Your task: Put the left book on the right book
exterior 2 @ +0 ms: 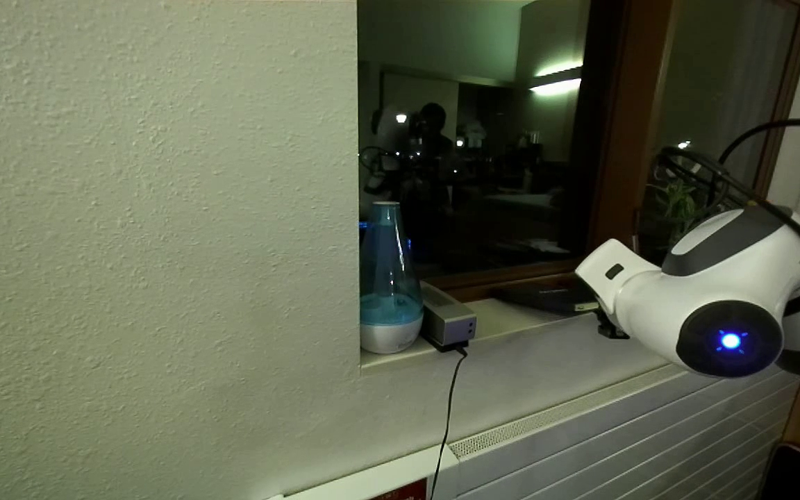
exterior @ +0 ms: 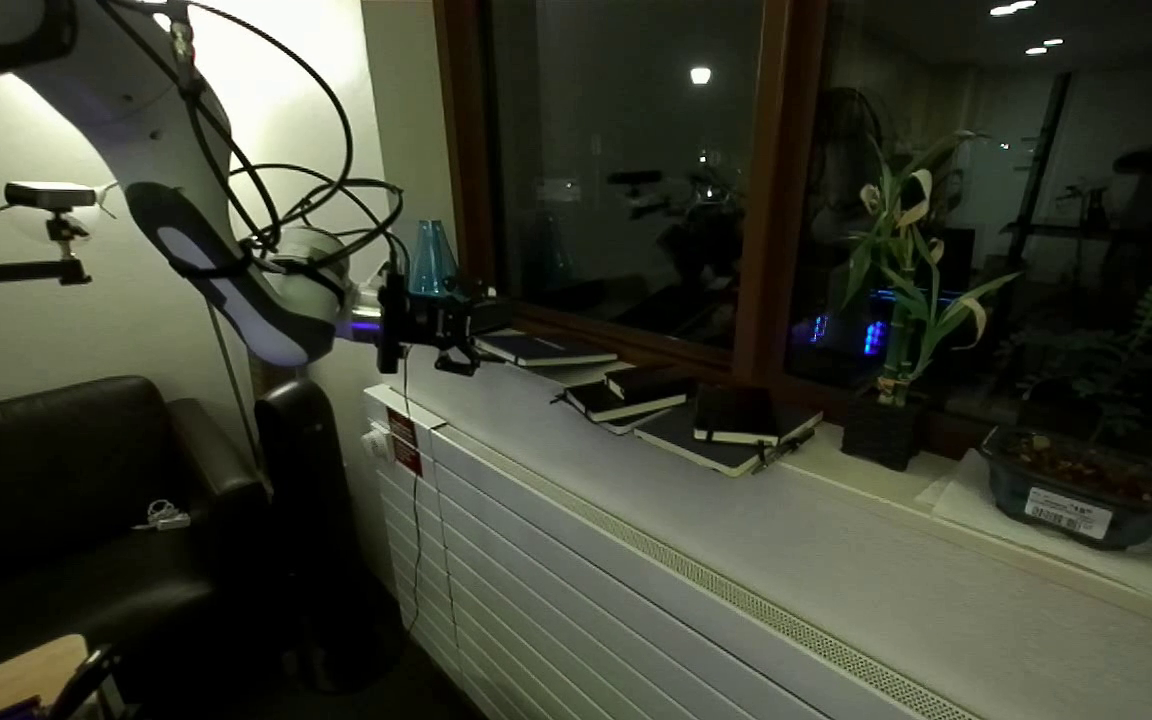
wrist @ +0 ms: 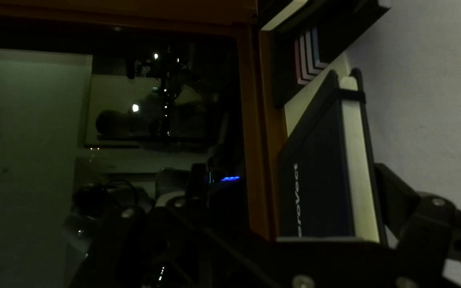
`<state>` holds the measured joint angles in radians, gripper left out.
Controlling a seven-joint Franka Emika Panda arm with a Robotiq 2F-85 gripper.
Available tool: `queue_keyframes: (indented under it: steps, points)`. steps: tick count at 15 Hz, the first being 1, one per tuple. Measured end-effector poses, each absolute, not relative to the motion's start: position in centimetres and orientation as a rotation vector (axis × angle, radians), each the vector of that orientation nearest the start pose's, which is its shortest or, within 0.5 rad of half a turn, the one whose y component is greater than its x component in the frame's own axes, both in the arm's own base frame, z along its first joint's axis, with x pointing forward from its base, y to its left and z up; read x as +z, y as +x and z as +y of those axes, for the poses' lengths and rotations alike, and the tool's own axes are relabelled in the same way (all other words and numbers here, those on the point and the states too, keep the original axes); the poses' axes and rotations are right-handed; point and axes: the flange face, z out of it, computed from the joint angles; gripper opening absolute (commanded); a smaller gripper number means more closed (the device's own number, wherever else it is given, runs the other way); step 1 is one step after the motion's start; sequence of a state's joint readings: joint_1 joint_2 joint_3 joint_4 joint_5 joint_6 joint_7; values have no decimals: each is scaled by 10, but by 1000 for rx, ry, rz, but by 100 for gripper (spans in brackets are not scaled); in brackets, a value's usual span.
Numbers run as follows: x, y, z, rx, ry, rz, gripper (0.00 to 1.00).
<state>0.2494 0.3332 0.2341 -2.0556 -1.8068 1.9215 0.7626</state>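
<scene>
My gripper [exterior: 476, 330] is open at the far end of the sill, its fingers wide apart in the wrist view [wrist: 292, 188]. A dark book with white lettering and a cream page edge [wrist: 318, 176] appears between them; one finger is close beside its lower cover. It is the leftmost book [exterior: 546, 348] in an exterior view. Farther along lie small black books [exterior: 626, 398], a greyish flat book [exterior: 681, 440] and a near-black book with whitish edges [exterior: 734, 412] on top of it. I cannot tell which of these are the left book and the right book.
The window frame [exterior: 781, 200] runs close behind the books. A blue humidifier [exterior 2: 391, 285] and a grey box [exterior 2: 450, 319] stand at the sill's end. A bamboo pot [exterior: 876, 432] and a planter [exterior: 1086, 500] stand at the other end. A radiator [exterior: 576, 590] is below.
</scene>
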Motion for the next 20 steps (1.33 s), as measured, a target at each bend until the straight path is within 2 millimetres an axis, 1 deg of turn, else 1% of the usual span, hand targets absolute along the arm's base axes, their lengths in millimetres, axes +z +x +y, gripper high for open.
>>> queue_keyframes:
  steps: [5, 13, 15, 17, 18, 19, 20]
  points:
    - [316, 566, 211, 648, 1627, 803, 100]
    - [349, 595, 201, 699, 1726, 731, 100]
    - [352, 597, 202, 689, 1753, 733, 100]
    - [351, 597, 203, 666, 1786, 751, 100]
    - [349, 598, 203, 653, 1803, 760, 75]
    - [348, 598, 204, 640, 1818, 770, 74]
    - [346, 598, 204, 626, 1835, 780, 68]
